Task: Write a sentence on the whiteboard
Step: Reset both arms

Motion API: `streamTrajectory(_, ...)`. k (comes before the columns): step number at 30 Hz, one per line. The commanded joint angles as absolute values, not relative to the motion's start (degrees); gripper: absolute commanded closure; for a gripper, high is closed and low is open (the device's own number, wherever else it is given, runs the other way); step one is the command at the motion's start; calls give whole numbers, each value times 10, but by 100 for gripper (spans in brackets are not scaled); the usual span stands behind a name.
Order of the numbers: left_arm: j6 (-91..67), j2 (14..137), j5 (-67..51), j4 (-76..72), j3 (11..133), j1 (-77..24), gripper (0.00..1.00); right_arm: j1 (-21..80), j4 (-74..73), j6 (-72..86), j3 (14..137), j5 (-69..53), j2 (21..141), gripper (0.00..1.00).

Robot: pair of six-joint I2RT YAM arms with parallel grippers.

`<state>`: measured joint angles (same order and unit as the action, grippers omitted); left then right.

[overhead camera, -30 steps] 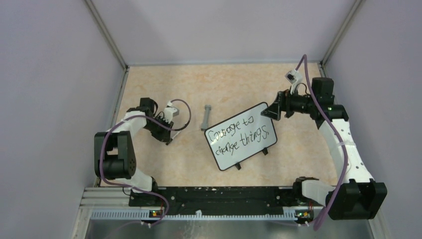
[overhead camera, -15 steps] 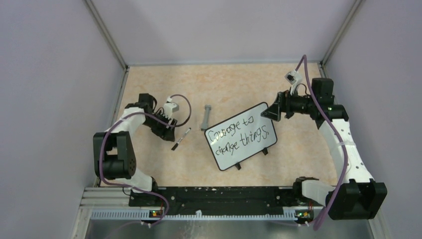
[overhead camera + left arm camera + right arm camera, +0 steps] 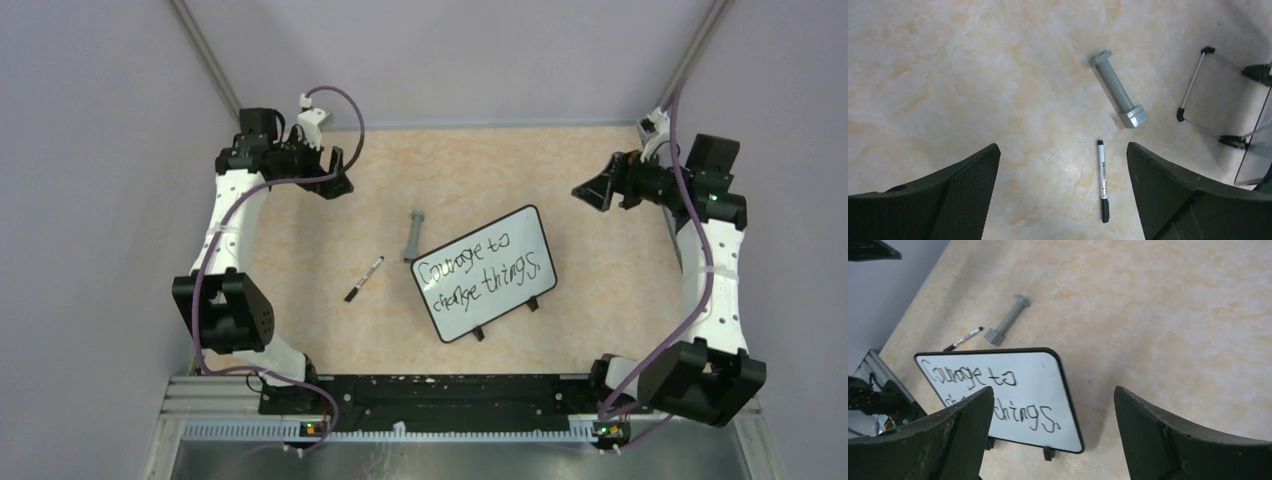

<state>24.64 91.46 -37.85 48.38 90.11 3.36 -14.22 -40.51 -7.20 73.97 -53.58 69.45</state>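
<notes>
The whiteboard [image 3: 505,300] stands tilted on its small black feet mid-table, and its front also shows in the right wrist view [image 3: 1045,372]. The sentence [image 3: 483,268] "Courage to change things" runs across it in two black lines [image 3: 973,376]. A black-and-white marker [image 3: 364,279] lies flat on the table left of the board [image 3: 1103,181]. My left gripper [image 3: 335,178] hangs open high at the far left, empty, its jaws wide above the marker [image 3: 1063,149]. My right gripper [image 3: 592,190] is open and empty, off the board's upper right [image 3: 1054,389].
A grey bolt-shaped piece [image 3: 413,237] lies between the marker and the board's top left corner [image 3: 1118,89]. The board's wire stand [image 3: 1193,92] shows behind it. Walls enclose the table on three sides; the arm bases' rail [image 3: 440,395] runs along the near edge.
My left gripper opened and let go of the marker, which now lies on the table. The left arm rose and swung toward the back of the table. The right arm drew back from the board's corner.
</notes>
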Motion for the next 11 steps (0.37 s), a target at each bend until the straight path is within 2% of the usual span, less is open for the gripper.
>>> streamTrajectory(1,145,910,-366,402,888,52,1,-213,-436,-149,746,-548,728,14)
streamTrajectory(11,87,880,-326,298,755,67,1,-269,-427,-208,674,-533,757,14)
